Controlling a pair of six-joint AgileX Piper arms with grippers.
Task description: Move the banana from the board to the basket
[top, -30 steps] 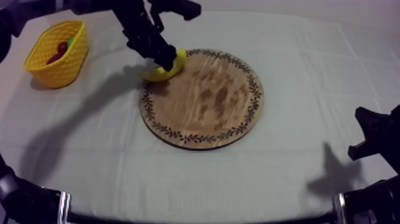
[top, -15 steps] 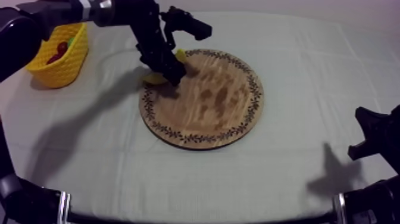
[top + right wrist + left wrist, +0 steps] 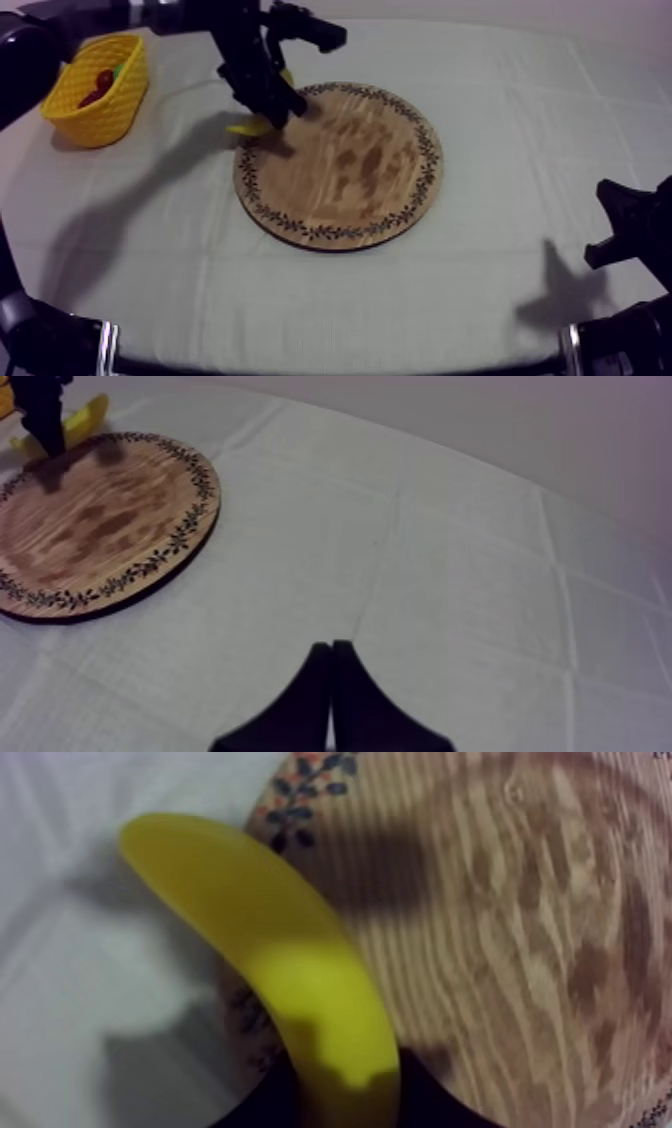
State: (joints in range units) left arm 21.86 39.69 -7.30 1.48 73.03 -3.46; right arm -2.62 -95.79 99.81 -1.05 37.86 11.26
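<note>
left gripper: it is clenching round the banana, its two black fingers pressing on either side of its middle, so the fruit is sticking out ahead of them in the left wrist view.
banana: it is hanging across the upper left rim of the wooden board, partly over the patterned edge and partly over the cloth; its shadow is falling apart from it on the cloth, so i am judging it to be lifting clear rather than resting.
why this grip: holding the middle is leaving both ends free, which is probably suiting a drop into a narrow opening, though the free ends may be swinging.
yellow basket: it is sitting at the far left of the table, well apart from the board, with a small red fruit lying inside it.
step in hand: the pick is looking done; the carry leftward to the basket is not yet made.
right gripper: it is resting low at the right side, its fingers lying together as a narrow wedge on nothing, pointing toward the board and well apart from the work.
</note>
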